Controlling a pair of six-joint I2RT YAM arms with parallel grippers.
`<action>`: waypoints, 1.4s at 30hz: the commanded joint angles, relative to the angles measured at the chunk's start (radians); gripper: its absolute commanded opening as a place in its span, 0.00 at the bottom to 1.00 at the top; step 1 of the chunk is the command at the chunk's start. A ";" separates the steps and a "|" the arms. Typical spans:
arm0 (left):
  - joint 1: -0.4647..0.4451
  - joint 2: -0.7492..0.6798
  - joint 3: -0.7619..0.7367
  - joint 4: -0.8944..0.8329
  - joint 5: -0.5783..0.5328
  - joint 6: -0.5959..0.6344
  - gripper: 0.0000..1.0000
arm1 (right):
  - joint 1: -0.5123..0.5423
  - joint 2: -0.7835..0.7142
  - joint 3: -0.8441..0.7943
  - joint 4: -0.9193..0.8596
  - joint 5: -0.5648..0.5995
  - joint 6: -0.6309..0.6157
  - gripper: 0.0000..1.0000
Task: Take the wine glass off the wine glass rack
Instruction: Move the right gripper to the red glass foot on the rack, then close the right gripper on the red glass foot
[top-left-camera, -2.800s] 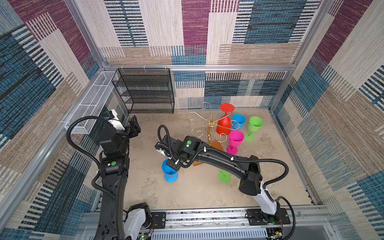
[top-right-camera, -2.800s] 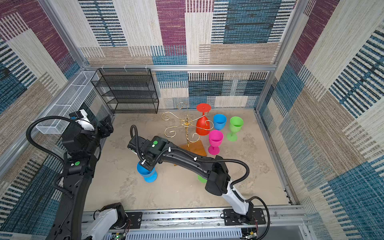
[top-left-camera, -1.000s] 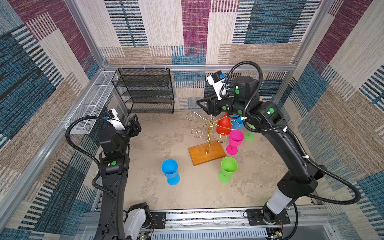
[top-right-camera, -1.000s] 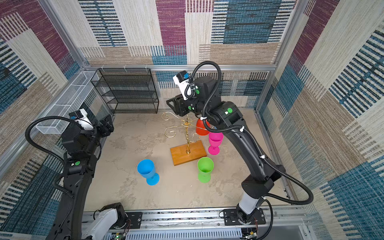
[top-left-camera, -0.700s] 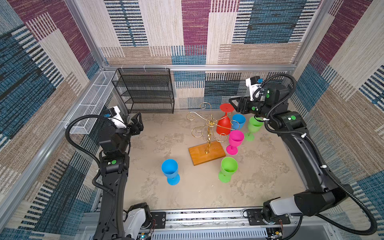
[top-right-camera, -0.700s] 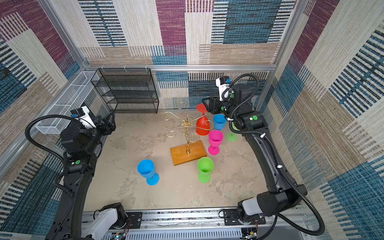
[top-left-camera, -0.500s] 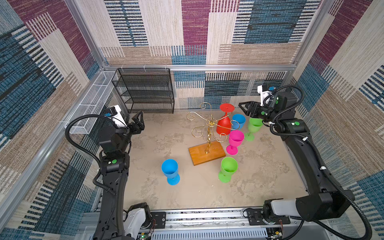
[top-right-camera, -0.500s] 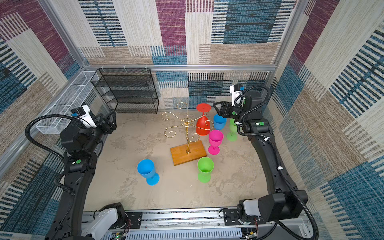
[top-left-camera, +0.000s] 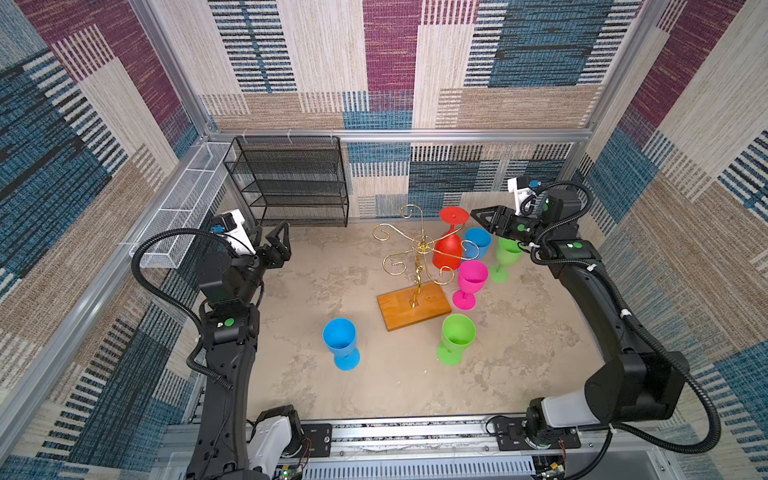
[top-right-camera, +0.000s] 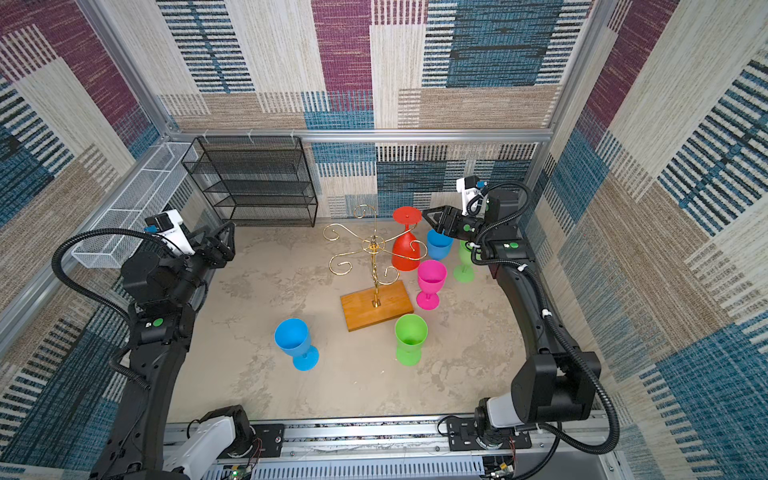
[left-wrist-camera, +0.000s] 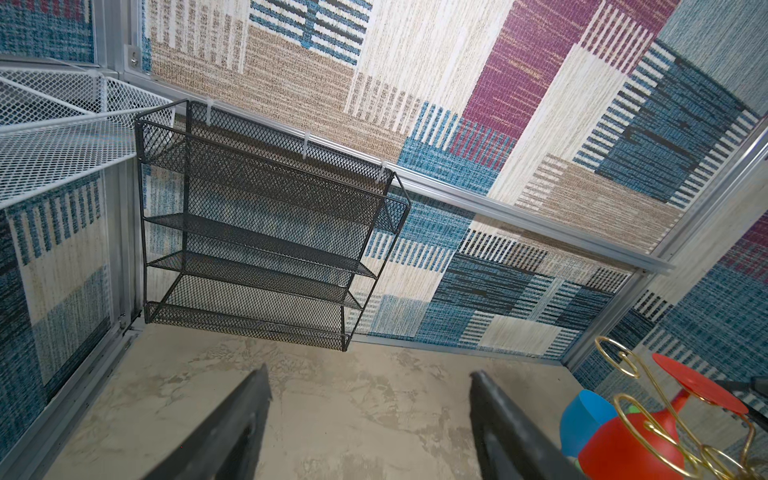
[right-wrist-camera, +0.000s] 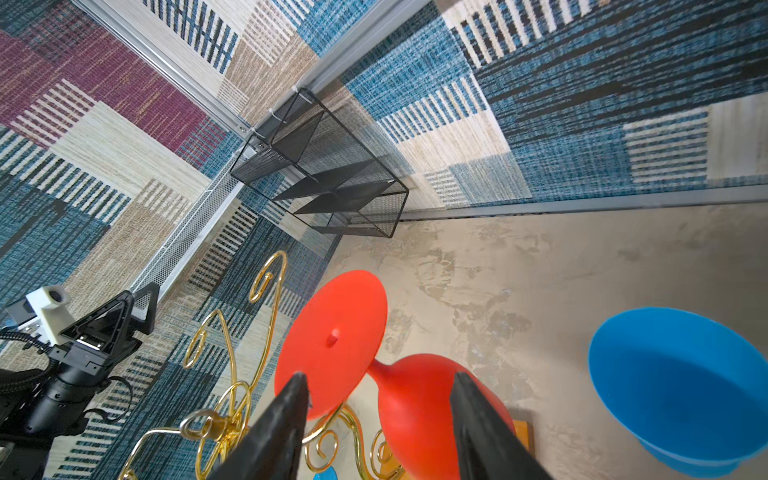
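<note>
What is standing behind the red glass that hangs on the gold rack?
A blue glass stands just behind the red glass, mouth up. In both top views its stem and foot are covered, so they cannot be seen.

The thin gold wire wine glass rack (top-left-camera: 423, 248), with curled scroll arms spreading from a central post, stands upright on its rectangular orange-brown wooden base (top-left-camera: 432, 305) near mid-table. A red plastic wine glass (top-left-camera: 447, 252) hangs upside down from one arm on the right side, tilted, its round foot (top-left-camera: 454, 215) uppermost.
</note>
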 joint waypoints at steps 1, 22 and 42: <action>0.000 0.002 -0.003 0.047 0.008 -0.024 0.77 | 0.001 0.021 0.018 0.052 -0.058 0.026 0.57; 0.001 0.010 -0.011 0.058 0.011 -0.033 0.77 | 0.042 0.095 0.067 0.071 -0.132 0.035 0.48; 0.001 0.007 -0.006 0.055 0.011 -0.029 0.77 | 0.045 0.098 0.078 0.102 -0.143 0.076 0.03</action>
